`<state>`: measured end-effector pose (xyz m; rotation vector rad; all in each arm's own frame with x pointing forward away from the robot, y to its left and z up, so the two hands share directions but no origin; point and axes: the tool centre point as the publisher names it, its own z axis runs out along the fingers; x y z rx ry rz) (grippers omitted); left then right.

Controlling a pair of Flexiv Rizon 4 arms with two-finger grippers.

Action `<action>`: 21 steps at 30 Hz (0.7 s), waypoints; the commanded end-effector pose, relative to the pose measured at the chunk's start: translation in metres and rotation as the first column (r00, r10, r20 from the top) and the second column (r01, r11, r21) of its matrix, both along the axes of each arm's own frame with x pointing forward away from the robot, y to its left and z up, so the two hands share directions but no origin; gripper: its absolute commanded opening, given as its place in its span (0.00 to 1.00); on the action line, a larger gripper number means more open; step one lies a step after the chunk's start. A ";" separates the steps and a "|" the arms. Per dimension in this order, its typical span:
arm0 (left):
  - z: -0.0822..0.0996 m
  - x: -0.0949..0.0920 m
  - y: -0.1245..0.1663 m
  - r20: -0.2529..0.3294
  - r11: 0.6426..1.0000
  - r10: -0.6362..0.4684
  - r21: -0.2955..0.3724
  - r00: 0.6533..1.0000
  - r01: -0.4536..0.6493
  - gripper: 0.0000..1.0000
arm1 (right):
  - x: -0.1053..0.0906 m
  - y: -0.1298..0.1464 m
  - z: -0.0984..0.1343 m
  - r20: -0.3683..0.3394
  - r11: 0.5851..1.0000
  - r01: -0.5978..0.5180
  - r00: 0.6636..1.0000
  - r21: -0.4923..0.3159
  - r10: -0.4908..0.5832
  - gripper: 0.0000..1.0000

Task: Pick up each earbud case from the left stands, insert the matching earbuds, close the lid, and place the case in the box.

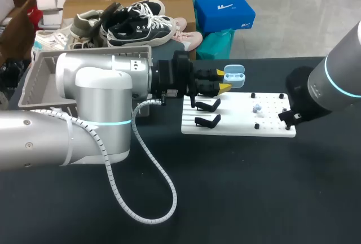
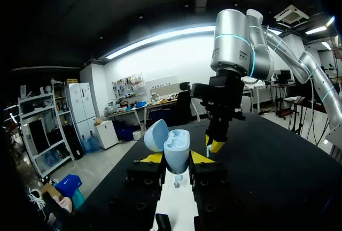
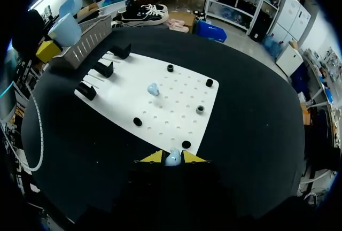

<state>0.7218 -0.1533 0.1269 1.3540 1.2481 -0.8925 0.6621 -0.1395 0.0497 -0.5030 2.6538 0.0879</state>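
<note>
My left gripper (image 1: 221,83) is shut on an open light blue earbud case (image 1: 234,76), held above the far left corner of the white board (image 1: 237,124). In the left wrist view the case (image 2: 176,153) sits upright between the yellow tips, its lid (image 2: 156,135) swung back. My right gripper (image 3: 172,158) is at the board's (image 3: 176,102) near edge, shut on a small pale blue earbud (image 3: 172,159). A second earbud (image 3: 153,89) lies mid-board, and shows in the head view as the earbud (image 1: 257,108). Three empty black stands (image 1: 207,105) remain on the board's left.
A grey basket (image 1: 39,80) stands at the table's left, behind my left arm. Black pegs (image 3: 209,82) dot the board. The left arm's white cable (image 1: 152,165) loops over the black tabletop in front.
</note>
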 end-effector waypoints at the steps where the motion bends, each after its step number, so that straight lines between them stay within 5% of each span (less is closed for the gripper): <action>1: -0.001 0.000 0.000 0.002 1.000 0.001 -0.003 1.000 -0.001 0.00 | -0.013 -0.006 0.010 -0.002 1.000 -0.014 1.000 0.016 0.014 0.00; 16: -0.001 0.000 0.000 0.002 1.000 0.001 -0.003 1.000 -0.001 0.00 | -0.013 -0.006 0.010 -0.002 1.000 -0.014 1.000 0.016 0.014 0.00; 21: -0.001 0.000 0.000 0.002 1.000 0.001 -0.003 1.000 -0.001 0.00 | -0.006 -0.001 0.018 -0.092 0.976 0.220 0.971 0.004 -0.219 0.00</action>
